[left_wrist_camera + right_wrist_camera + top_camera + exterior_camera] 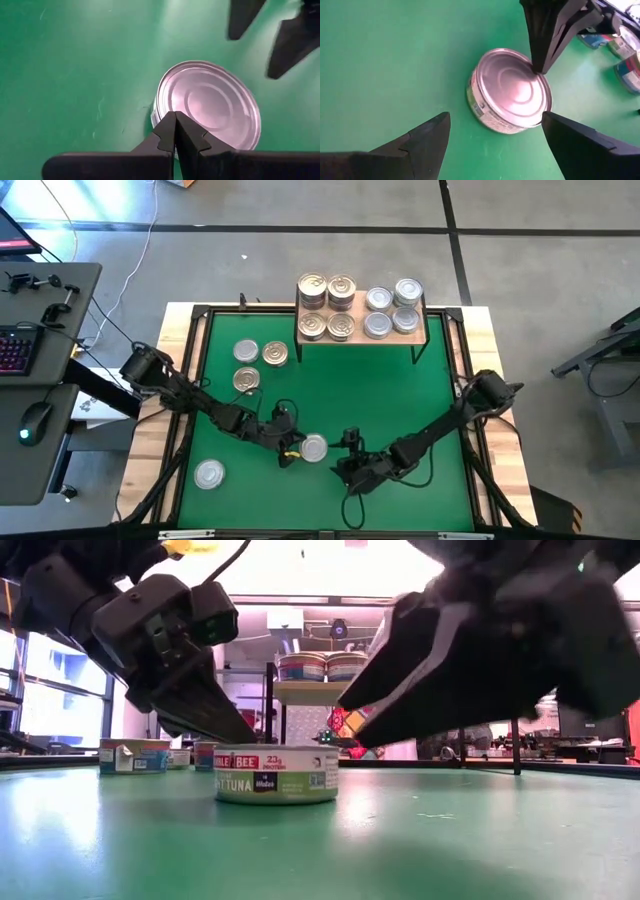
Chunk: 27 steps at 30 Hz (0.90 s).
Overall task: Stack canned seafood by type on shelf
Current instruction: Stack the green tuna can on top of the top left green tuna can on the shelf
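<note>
My left gripper (175, 131) sits low over the green mat (420, 395) with its two fingers pressed together, tips meeting at the rim of a silver-lidded tin (314, 448) but holding nothing. The tin stands flat on the mat near the front middle, label reading tuna in the low view. My right gripper (492, 131) faces it from the other side, fingers spread wide apart with the tin between and beyond them, touching nothing. The shelf (360, 335) stands at the far edge of the mat; on its left half are gold-lidded tins (327, 305) in stacks, on its right half silver-lidded tins (392, 310) likewise (how many high I cannot tell). Two more gold tins (255, 363) and a silver one lie loose on the mat near my left arm, and one silver tin (209, 474) rests alone at the front left.
</note>
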Each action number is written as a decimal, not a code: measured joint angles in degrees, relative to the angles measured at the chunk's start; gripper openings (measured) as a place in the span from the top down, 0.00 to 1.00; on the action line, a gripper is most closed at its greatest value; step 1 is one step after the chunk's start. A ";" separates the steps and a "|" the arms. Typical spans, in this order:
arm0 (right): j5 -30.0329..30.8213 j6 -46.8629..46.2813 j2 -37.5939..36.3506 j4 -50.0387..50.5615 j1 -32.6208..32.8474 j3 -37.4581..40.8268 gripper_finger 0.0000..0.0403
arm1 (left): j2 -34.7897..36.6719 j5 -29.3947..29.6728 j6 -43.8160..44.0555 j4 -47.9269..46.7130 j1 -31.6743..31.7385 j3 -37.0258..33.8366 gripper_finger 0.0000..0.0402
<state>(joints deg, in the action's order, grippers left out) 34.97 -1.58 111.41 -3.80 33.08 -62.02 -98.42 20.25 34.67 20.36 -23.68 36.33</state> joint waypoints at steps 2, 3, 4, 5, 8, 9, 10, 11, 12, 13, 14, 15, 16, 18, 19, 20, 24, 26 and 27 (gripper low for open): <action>0.44 2.28 1.14 -1.42 -0.38 0.00 0.23 | -0.10 -0.05 -0.78 0.90 0.00 -0.21 1.00; 0.71 3.88 1.73 -2.43 -0.51 0.00 0.23 | -0.10 -0.07 -0.91 0.86 0.00 -0.19 1.00; 1.00 5.42 2.34 -3.29 -0.65 0.00 0.23 | -0.10 -0.07 -0.91 0.87 0.02 -0.19 1.00; 1.17 7.14 2.95 -4.06 -0.76 0.00 0.23 | -0.10 -0.15 -0.92 0.80 0.04 -0.19 1.00; 1.95 12.44 4.31 -5.65 -0.86 0.00 0.23 | -0.10 -0.21 -1.46 0.58 0.02 -0.19 1.00; 2.13 13.86 4.59 -5.72 -0.86 0.00 0.23 | -0.10 -0.22 -1.48 0.47 0.02 -0.19 1.00; 2.13 15.23 4.76 -6.00 -0.86 0.00 0.23 | -0.10 -0.24 -1.50 0.40 0.04 -0.19 1.00; 2.11 16.90 4.82 -5.94 -0.86 -0.02 0.23 | -0.10 -0.24 -1.63 0.25 0.04 -0.19 1.00; 2.12 18.37 4.82 -5.86 -0.86 -0.02 0.23 | -0.10 -0.24 -1.83 0.15 0.04 -0.19 1.00; 2.13 19.60 4.82 -6.01 -0.86 -0.02 0.23 | -0.10 -0.24 -1.85 -0.16 0.04 -0.19 1.00; 2.13 20.44 4.82 -6.08 -0.86 -0.02 0.23 | -0.10 -0.24 -1.81 -0.59 0.04 -0.19 1.00; 2.13 21.49 4.82 -6.08 -0.86 -0.02 0.23 | -0.10 -0.24 -1.76 -0.94 0.04 -0.19 1.00; 2.13 22.74 4.82 -6.12 -0.86 -0.02 0.23 | -0.10 -0.24 -1.76 -1.17 0.04 -0.19 1.00; 2.13 24.51 4.82 -6.48 -0.86 -0.04 0.23 | -0.10 -0.24 -1.74 -1.34 0.04 -0.19 1.00; 2.13 25.01 4.82 -6.55 -0.88 -0.04 0.23 | -0.10 -0.24 -1.76 -1.37 0.04 -0.19 1.00; 2.13 25.82 4.82 -6.57 -0.97 -0.04 0.23 | -0.10 -0.24 -1.78 -1.38 0.03 -0.19 1.00; 2.11 27.55 4.82 -7.52 -1.22 -0.07 0.23 | -0.10 -0.18 -1.44 -2.83 0.03 -0.19 1.00; 2.11 27.57 4.82 -7.51 -1.56 -0.07 0.23 | -0.07 -0.10 -1.28 -3.39 0.04 -0.21 1.00; 2.11 27.58 4.82 -7.51 -1.85 -0.07 0.23 | -0.07 -0.10 -1.28 -3.41 0.02 -0.20 1.00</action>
<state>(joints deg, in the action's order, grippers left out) 37.08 26.00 116.22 -11.31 31.24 -62.08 -98.50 20.14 33.39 16.95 -23.66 36.13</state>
